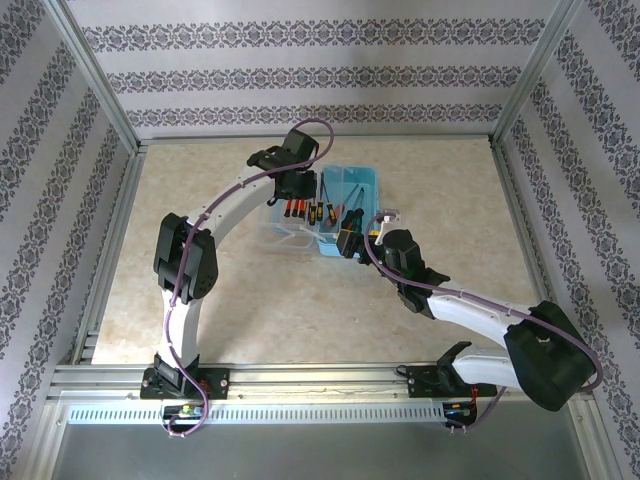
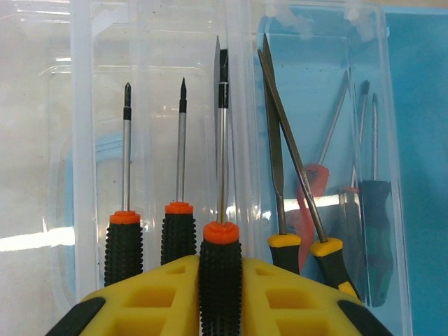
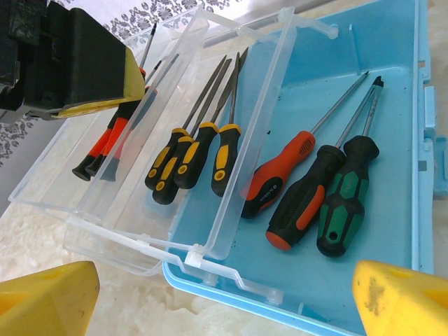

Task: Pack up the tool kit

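The blue tool box lies open mid-table with a clear compartment tray against its left side. My left gripper is shut on a black knurled screwdriver with an orange collar, held over the tray's left compartment beside two matching screwdrivers. Several yellow-and-black handled tools lie in the neighbouring compartment. A red screwdriver, a black-and-orange one and a green one rest on the blue box floor. My right gripper hangs open above the box's near corner, nothing between its fingers.
The tray's thin clear hinge bar crosses the blue box's near rim just under my right gripper. My left gripper sits near the tray's middle divider. Patterned walls and aluminium frame posts enclose the beige table.
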Robot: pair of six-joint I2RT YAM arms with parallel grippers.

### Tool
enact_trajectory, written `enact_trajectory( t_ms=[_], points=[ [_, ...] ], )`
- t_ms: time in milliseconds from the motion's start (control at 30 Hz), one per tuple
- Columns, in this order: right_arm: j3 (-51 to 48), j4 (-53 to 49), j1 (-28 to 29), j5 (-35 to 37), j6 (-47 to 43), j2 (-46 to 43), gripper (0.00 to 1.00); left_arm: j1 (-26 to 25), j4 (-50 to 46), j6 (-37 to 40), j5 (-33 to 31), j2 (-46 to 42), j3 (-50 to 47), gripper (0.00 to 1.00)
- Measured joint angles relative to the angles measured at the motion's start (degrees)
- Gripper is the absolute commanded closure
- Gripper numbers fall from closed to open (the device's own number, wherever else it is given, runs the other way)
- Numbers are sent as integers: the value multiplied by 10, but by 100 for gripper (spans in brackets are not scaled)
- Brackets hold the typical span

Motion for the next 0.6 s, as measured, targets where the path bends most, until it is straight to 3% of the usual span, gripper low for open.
enact_trajectory(
  t_ms=[433,600],
  points=[
    [0,0,0,0,0,0,7,0,-27,21,1,-12,15,57],
    [0,-2,-1,0,-2,-1,7,3,-12,26,-12,-107,-56,53]
  ],
)
